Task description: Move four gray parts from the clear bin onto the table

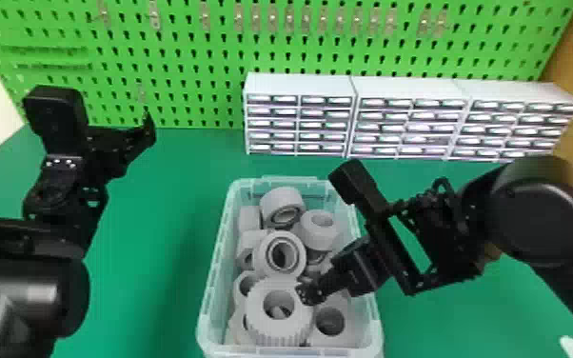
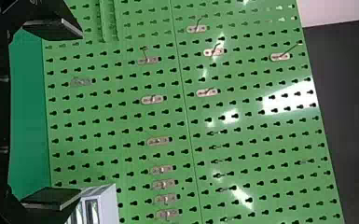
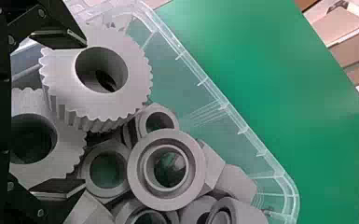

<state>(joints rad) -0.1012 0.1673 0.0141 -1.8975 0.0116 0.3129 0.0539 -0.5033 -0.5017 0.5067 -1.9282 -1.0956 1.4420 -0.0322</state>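
Gray parts (image 1: 264, 250) lie heaped in the bin (image 1: 212, 266), the nearest a toothed gear (image 1: 261, 328) with its round hole tipped upward. To the gear's right, by the bin's near right corner, another part (image 1: 342, 333) shows a wide dark hole. The right gripper (image 1: 313, 291) is over the near half of the bin, angled down from the right, its tip just beside the gear. It is released: the right wrist view shows its two fingers (image 3: 58, 38) well apart, parts lying beyond the gap and one finger overlapping a gear's edge. Whether that finger touches it, I can't tell.

Farther in, smooth rings and nuts lean on one another, and a thick ring (image 1: 276, 200) sits tilted by the far wall. The bin stands on the green table (image 1: 157, 228).

The left gripper (image 1: 145, 133) is above the table's far left, apart from the bin. It too is released, its fingers (image 2: 53, 28) spread wide and holding nothing.

Behind the bin, three drawer units (image 1: 300, 85) stand side by side at center and right. Farthest back is the green pegboard (image 1: 181, 52), with metal hooks (image 1: 154, 14) on it.
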